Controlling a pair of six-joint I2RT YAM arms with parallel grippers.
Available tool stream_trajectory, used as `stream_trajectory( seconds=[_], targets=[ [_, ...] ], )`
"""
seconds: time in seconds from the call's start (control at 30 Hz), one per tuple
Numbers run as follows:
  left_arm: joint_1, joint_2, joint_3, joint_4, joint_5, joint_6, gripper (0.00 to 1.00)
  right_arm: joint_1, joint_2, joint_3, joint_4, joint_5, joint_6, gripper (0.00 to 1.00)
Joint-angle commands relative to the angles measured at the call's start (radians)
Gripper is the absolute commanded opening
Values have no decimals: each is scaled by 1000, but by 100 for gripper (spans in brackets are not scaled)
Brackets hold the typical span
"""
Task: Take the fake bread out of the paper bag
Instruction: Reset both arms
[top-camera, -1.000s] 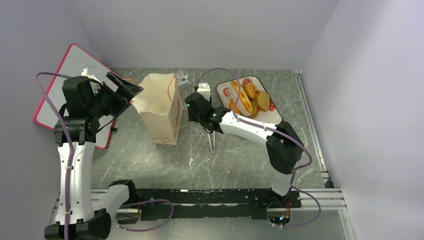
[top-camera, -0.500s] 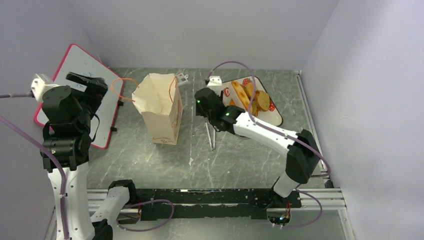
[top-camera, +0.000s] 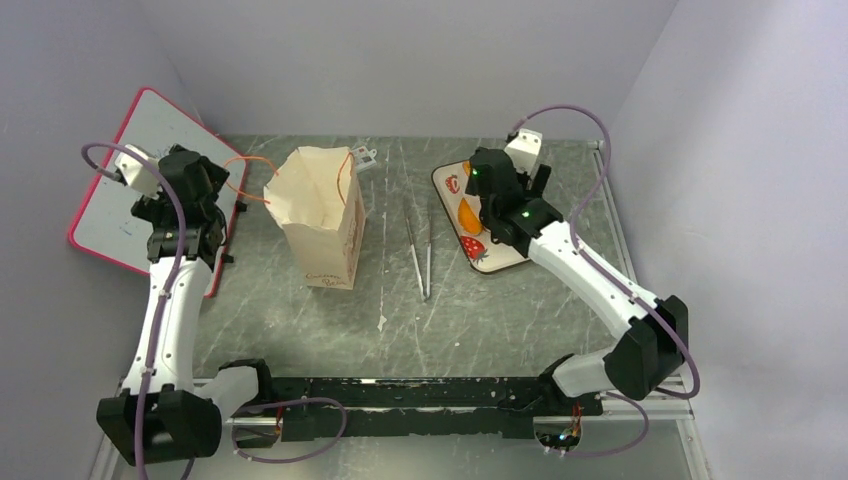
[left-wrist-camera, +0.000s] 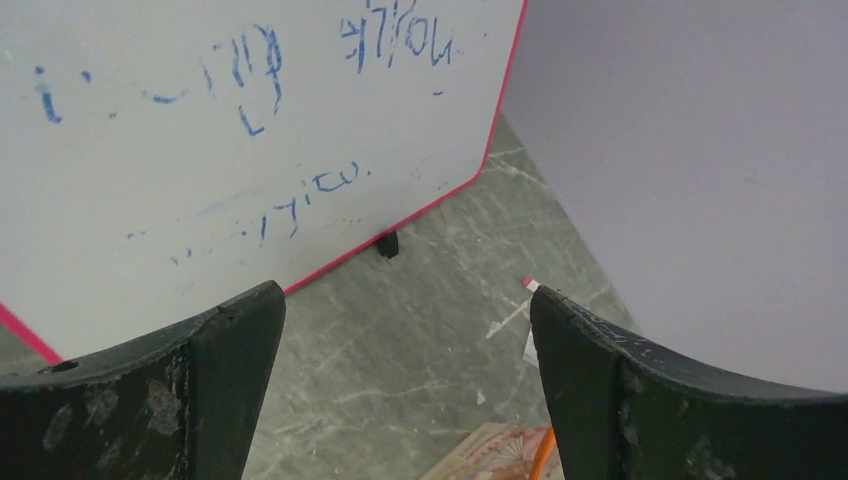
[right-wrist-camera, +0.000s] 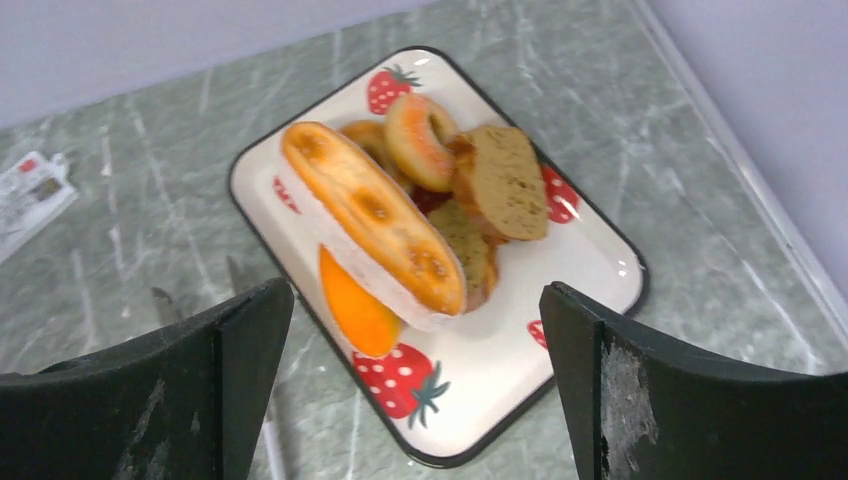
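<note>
- At far left, whiteboard (top-camera: 105, 185) with a red edge leans against the wall, with blue scribbles on its face.
- Beside it, left pincer (left-wrist-camera: 405, 300) is raised and faces the whiteboard. Its jaws are released and wide apart, with nothing between them.
- Left of centre, bag (top-camera: 322, 215) stands upright on the bench (top-camera: 300, 320) with its mouth open. An orange cord (top-camera: 243, 175) loops out to its left. Its inside cannot be made out.
- Just behind the bag lies a small white tag (top-camera: 363, 155).
- Between bag and tray, two thin metal rods (top-camera: 418, 255) lie on the bench and touch neither.
- Right of centre sits the tray (right-wrist-camera: 590, 260), white with strawberry print.
- On the tray, outside the bag, the bread (right-wrist-camera: 375, 215) is piled: a long loaf on top, a ring, brown slices and an orange piece.
- Above the tray hovers right pincer (right-wrist-camera: 415, 300), its jaws released and wide apart, gripping nothing.
</note>
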Motion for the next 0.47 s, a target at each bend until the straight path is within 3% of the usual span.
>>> stream_trajectory(
  seconds=[0.0, 0.23, 0.33, 0.43],
  targets=[
    [22, -1, -32, 248, -5, 114, 97, -5, -37, -44, -79, 138, 60, 100],
    [74, 8, -91, 308, 57, 145, 96, -5, 29, 27, -383, 281, 324, 100],
    [80, 11, -110, 326, 68, 159, 96, -5, 11, 10, -374, 289, 315, 95],
    [86, 13, -119, 335, 83, 182, 96, -5, -57, -53, -258, 268, 230, 100]
  ],
)
